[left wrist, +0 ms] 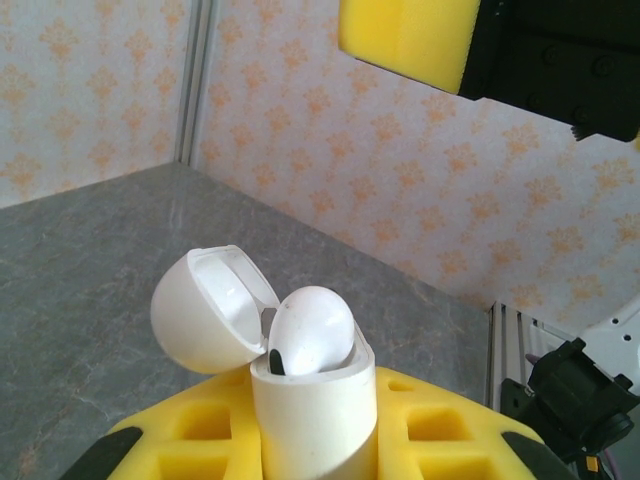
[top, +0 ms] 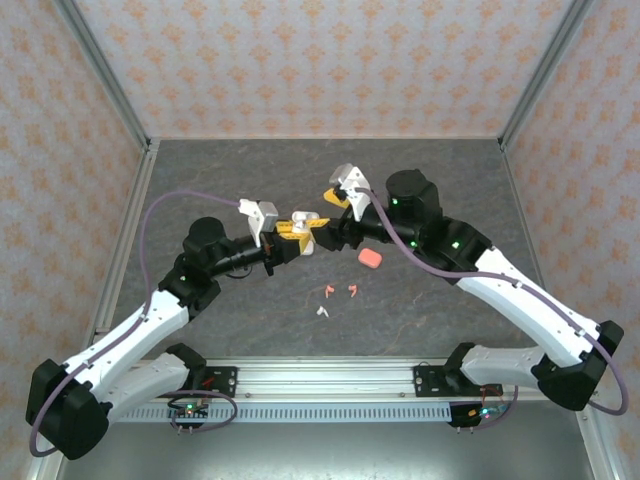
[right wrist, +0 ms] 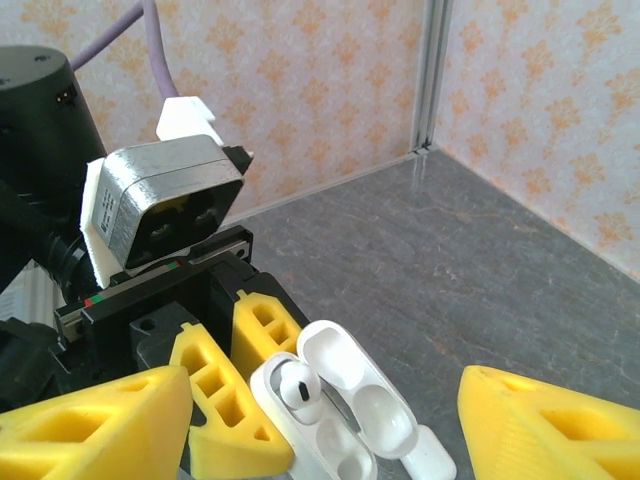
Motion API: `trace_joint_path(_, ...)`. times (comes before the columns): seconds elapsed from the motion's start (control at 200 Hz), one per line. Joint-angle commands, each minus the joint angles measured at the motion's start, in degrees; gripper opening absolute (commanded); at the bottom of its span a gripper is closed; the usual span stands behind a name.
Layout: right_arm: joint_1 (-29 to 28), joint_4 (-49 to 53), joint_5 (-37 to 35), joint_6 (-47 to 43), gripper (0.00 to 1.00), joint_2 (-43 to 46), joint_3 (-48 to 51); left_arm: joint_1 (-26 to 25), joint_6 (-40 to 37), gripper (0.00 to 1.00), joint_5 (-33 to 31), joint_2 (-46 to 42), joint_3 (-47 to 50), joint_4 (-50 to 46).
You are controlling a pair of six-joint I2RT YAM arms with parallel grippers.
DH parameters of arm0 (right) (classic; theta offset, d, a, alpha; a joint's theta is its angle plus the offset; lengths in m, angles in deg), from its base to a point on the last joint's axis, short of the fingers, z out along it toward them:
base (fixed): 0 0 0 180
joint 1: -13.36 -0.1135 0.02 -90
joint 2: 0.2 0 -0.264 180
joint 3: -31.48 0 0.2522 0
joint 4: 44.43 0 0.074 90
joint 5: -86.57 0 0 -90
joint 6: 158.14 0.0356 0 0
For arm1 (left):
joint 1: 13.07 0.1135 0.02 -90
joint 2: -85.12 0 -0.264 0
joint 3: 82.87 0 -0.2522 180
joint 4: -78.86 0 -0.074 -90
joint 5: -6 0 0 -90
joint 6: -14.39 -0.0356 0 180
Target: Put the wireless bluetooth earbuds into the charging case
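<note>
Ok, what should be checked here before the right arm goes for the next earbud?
1. Grip: left gripper clamped on case: ok.
2. Access: lid open: ok.
3. Seating: inserted earbud fully down: cannot tell, it bulges above the rim.
4. Room: second slot free: ok.
5. Hand: right gripper open and empty: ok.
6. Target: loose white earbud lies apart from the pink earbuds: ok.
</note>
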Motion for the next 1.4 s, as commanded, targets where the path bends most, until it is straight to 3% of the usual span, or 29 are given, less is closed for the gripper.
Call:
trace_joint_path(0.0, 1.7, 0.0, -1.0, 2.5, 0.73, 2.3, 0.6, -0.3, -1.3, 0.00, -1.1, -1.8, -0.9, 3.9)
trace_joint_path(0.105, 2.9, 2.1, -1.1, 3.9, 0.73, 3.1, 2.1, -0.3, -2.1, 0.00, -2.5, -2.6, -1.3, 2.2)
trace_joint_path(0.21, 2.9, 7.0, -2.8, 5.2, 0.66, 3.2, 3.3, -0.3, -3.8, 0.00, -6.0, -4.0, -1.5, -1.0)
trace_joint_path(0.395, 2.6, 13.1, -2.0, 11.7, 0.56, 0.9, 7.4, -0.2, -6.2, 0.00, -16.7, -6.4, -1.0, -5.3)
trace_joint_path(0.591, -3.1, 11.2, -2.6, 18.6, 0.53, -5.2, 14.9, 1.3, -4.3, 0.00, -22.7, -6.0, -0.8, -6.1)
trace_joint_path(0.846, -8.1, 11.2, -2.0, 24.1, 0.49, -16.9, 18.1, 10.5, 4.2, 0.00, -20.1, -4.3, 0.9, -3.0)
trace_joint_path(1.111, -10.1, 13.6, -0.9, 27.3, 0.49, -25.6, 17.4, 10.7, 3.8, 0.00, -20.9, -4.9, 0.5, -4.9)
trace_joint_path(1.396, -10.3, 12.9, -2.5, 28.2, 0.49, -29.4, 16.6, 10.8, 2.6, 0.00, -19.8, -6.3, 0.0, -5.9)
